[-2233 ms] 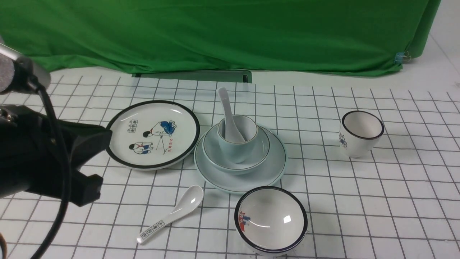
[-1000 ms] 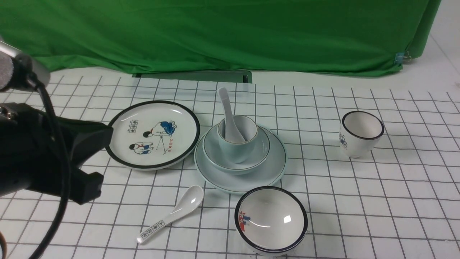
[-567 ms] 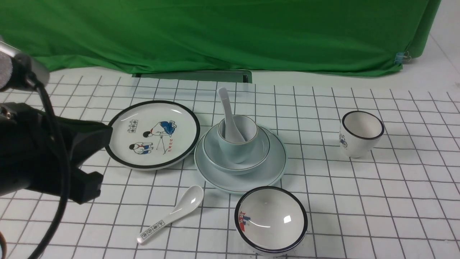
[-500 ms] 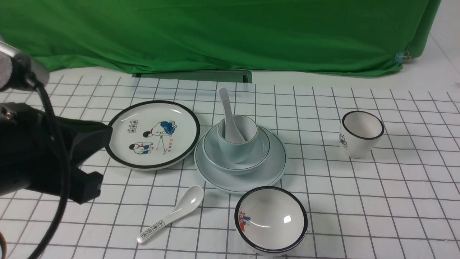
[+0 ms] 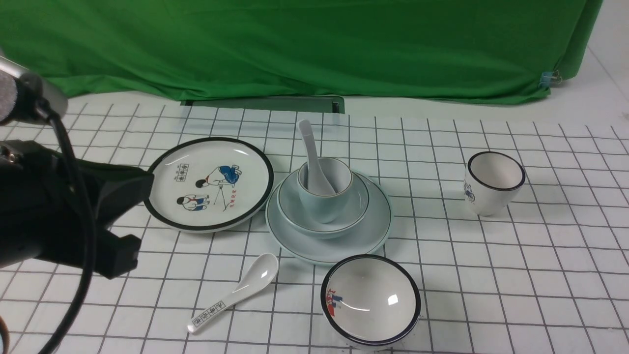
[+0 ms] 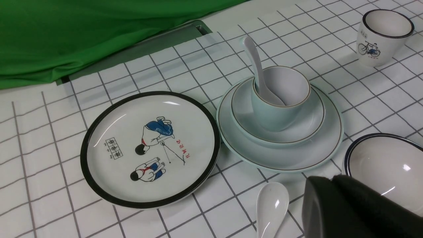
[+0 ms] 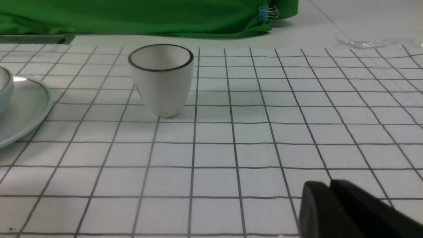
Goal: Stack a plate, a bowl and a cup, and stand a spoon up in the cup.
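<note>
the stack sits in the middle of the table

i see the plate (image 5: 328,246) flat on the white table with lines (image 5: 516,275); the bowl (image 5: 322,223) sits on the plate; the cup (image 5: 324,196) stands upright in the bowl; the spoon (image 5: 312,157) stands in the cup, its scoop down inside and its handle leaning up over the far rim; nothing is holding any of them;

just beside the stack on my left lies the picture plate (image 5: 209,183), its black rim almost touching the plate; in front of the stack sits the black-rimmed bowl (image 5: 371,300), very near the plate's front edge; the spoon with writing (image 5: 233,292) lies flat near it on the left side; the white cup with a bike picture (image 5: 493,183) stands upright, well apart on my right;

the green cloth (image 5: 304,46) hangs at the back;

my left gripper (image 5: 73,216) is a big dark shape at the left edge, up off the table, apart from the dishes; it holds nothing that i can see, but i cannot tell if its fingers are apart or together; my right gripper (image 7: 350,211) shows only as a dark corner in its wrist camera, above bare table near the white cup; i cannot tell how its fingers stand either
</note>
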